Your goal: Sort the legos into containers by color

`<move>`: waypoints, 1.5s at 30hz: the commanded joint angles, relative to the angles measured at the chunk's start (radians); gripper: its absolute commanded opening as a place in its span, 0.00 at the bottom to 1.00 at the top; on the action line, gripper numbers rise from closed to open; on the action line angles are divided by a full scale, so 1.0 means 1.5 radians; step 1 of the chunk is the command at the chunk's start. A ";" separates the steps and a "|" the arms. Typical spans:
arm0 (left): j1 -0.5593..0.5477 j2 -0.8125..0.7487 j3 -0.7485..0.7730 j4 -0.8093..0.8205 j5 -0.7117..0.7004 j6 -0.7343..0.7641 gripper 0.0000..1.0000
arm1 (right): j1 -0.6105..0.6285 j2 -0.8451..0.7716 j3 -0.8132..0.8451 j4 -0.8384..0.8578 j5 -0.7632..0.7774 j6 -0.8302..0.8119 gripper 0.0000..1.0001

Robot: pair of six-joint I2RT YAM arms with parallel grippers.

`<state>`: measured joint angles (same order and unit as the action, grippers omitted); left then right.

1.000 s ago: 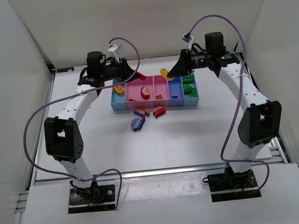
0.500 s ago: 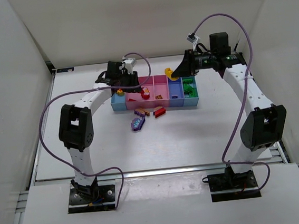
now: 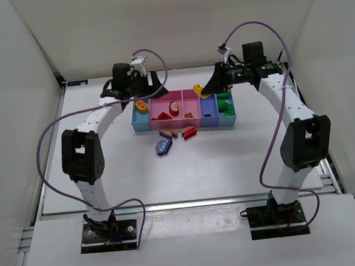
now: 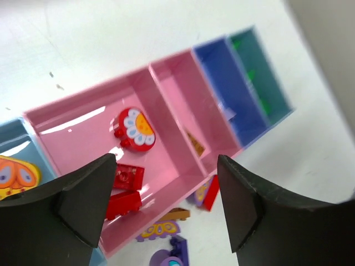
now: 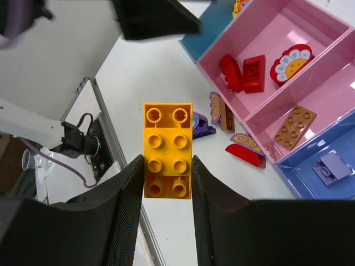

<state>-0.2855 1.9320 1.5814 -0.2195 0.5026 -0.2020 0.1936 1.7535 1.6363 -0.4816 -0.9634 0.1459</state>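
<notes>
Containers [image 3: 209, 123]: I'm counting five compartments, mid-frame in the top view. Left tool [image 4: 166, 162] is hovering spread apart and empty above the pink ones. Right tool [image 5: 166, 162] is clamping one yellow brick [image 5: 167, 149], held aloft just above-centre. It looks light, rigid and slick, and I'm judging its flat sides the best hold. Roughly four loose legos [image 3: 164, 147] are lying on the bench [image 3: 200, 168].

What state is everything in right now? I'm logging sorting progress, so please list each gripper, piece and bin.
left gripper: open, empty.
right gripper: shut on the yellow brick.
yellow brick: held in the air, not yet binned.
containers: open-top, partly filled.
purple piece: loose on the table, unsorted.
</notes>
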 commanded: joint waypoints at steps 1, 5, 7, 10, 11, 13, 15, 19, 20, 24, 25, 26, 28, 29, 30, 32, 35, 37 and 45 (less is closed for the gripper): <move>0.052 -0.125 -0.031 0.090 0.064 -0.097 0.84 | 0.021 0.022 0.053 0.001 -0.002 -0.014 0.00; 0.126 -0.204 -0.064 0.121 0.032 -0.128 0.83 | 0.085 0.073 0.116 0.010 0.008 -0.013 0.00; 0.172 -0.229 -0.053 0.080 0.019 -0.131 0.80 | 0.113 0.113 0.161 0.021 0.012 -0.003 0.00; 0.232 -0.253 -0.049 0.015 0.028 -0.143 0.76 | 0.170 0.175 0.228 0.030 0.043 0.013 0.00; 0.242 -0.261 -0.055 0.002 0.028 -0.161 0.75 | 0.193 0.189 0.244 0.030 0.071 0.016 0.00; 0.282 -0.286 -0.089 -0.010 0.064 -0.178 0.75 | 0.220 0.228 0.287 0.026 0.125 0.031 0.00; 0.310 -0.300 -0.115 -0.006 0.105 -0.201 0.81 | 0.248 0.260 0.307 0.032 0.191 0.038 0.00; 0.363 -0.329 -0.187 0.025 0.196 -0.266 0.99 | 0.301 0.316 0.375 0.030 0.300 0.028 0.00; 0.370 -0.331 -0.196 0.029 0.206 -0.279 0.99 | 0.308 0.327 0.385 0.031 0.308 0.024 0.00; 0.411 -0.350 -0.239 0.047 0.243 -0.370 1.00 | 0.329 0.389 0.447 0.040 0.345 0.018 0.00; 0.411 -0.349 -0.247 0.057 0.259 -0.384 1.00 | 0.330 0.400 0.453 0.040 0.350 0.016 0.00; 0.430 -0.348 -0.255 0.078 0.282 -0.396 0.99 | 0.333 0.408 0.460 0.042 0.357 0.013 0.00; 0.445 -0.345 -0.276 0.135 0.321 -0.417 0.99 | 0.337 0.429 0.472 0.041 0.377 0.001 0.00; 0.448 -0.346 -0.270 0.123 0.320 -0.406 0.99 | 0.338 0.436 0.479 0.045 0.383 -0.005 0.00; 0.448 -0.348 -0.259 0.094 0.312 -0.364 0.99 | 0.340 0.449 0.484 0.046 0.391 -0.006 0.00; 0.447 -0.355 -0.246 0.064 0.300 -0.339 0.99 | 0.341 0.461 0.498 0.048 0.412 -0.017 0.00; 0.447 -0.357 -0.231 0.046 0.304 -0.311 1.00 | 0.344 0.484 0.516 0.054 0.438 -0.031 0.00; 0.448 -0.359 -0.231 0.045 0.305 -0.305 0.99 | 0.347 0.503 0.531 0.054 0.452 -0.033 0.01; 0.448 -0.372 -0.242 0.034 0.323 -0.276 0.99 | 0.365 0.534 0.565 0.061 0.471 -0.031 0.39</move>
<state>0.3889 1.4372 1.1999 -0.1562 0.9535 -0.6571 0.7231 2.5504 2.4237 -0.4389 -0.2794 0.1188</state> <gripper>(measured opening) 0.984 0.399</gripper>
